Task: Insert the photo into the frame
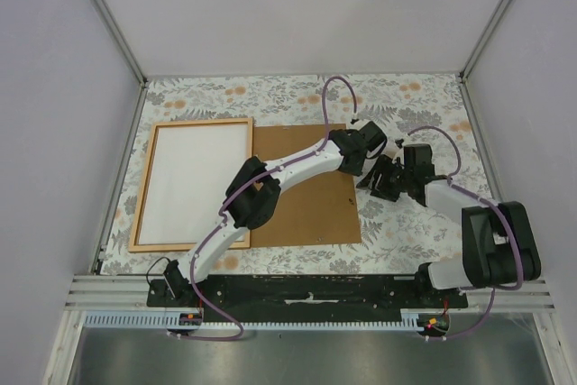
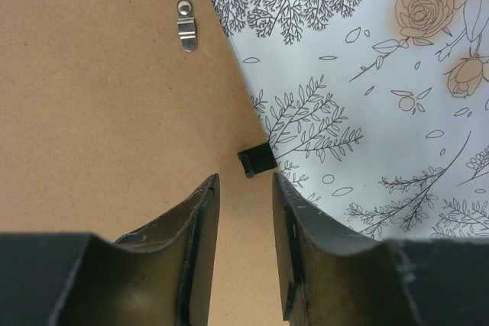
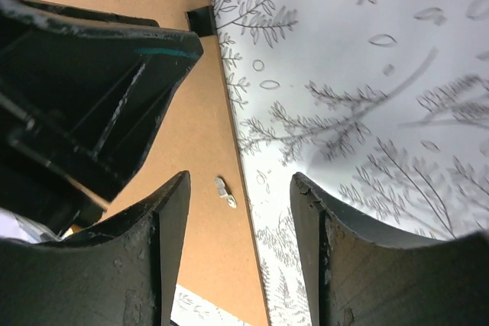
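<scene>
Left tool (image 2: 243,188), right tool (image 3: 238,188) open, empty, at board (image 1: 306,209) right edge; frame (image 1: 142,196) well left.

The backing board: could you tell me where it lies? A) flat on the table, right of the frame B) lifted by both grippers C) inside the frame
A: the backing board lies flat on the tablecloth, right of the frame.

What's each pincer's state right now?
Left pincer: open, holding nothing, over the board edge.
Right pincer: open, holding nothing.
</scene>
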`<state>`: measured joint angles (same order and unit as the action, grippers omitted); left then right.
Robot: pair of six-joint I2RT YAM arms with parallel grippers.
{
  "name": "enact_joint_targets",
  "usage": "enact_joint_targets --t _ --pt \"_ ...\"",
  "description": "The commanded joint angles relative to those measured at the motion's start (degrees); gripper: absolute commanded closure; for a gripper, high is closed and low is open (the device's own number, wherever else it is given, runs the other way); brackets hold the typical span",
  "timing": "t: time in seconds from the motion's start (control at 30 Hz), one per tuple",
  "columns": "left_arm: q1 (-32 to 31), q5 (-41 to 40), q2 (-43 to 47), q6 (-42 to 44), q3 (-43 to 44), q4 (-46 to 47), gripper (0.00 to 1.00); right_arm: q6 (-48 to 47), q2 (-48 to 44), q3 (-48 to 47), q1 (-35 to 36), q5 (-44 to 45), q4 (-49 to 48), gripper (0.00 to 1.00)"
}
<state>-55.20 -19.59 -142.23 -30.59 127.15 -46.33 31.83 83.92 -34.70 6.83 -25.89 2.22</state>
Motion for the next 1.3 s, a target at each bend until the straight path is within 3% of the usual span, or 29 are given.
enact_joint_targets --t 0.0,0.23,0.67,0.97,1.1,1.27 --pt "-0.26 -1.67 -0.41 -0.97 2.84 -0.26 0.57 2.00 -8.75 1.82 -1.03 8.74 4.10 0.37" --pt "-0.26 -1.68 -2.35 0.09 2.93 -0.34 0.61 3.15 -15.80 0.60 -3.75 10.95 9.38 0.36" --pt "-0.35 -8.53 -4.54 -1.93 0.73 -1.57 0.66 2.09 -12.64 -0.37 -4.72 7.96 8.51 0.35" --pt "-0.87 -9.76 -7.09 -1.67 -0.33 -1.84 0.85 2.53 -12.20 0.07 -4.72 7.96 7.98 0.35" --pt "-1.14 -9.85 -8.32 -1.93 -0.24 -1.75 0.98 1.74 -11.41 0.24 -4.72 6.56 7.80 0.35" --pt "-1.14 -10.29 -7.10 -1.14 0.99 -1.75 0.98 0.95 -7.47 1.47 -4.63 0.06 3.59 0.35"
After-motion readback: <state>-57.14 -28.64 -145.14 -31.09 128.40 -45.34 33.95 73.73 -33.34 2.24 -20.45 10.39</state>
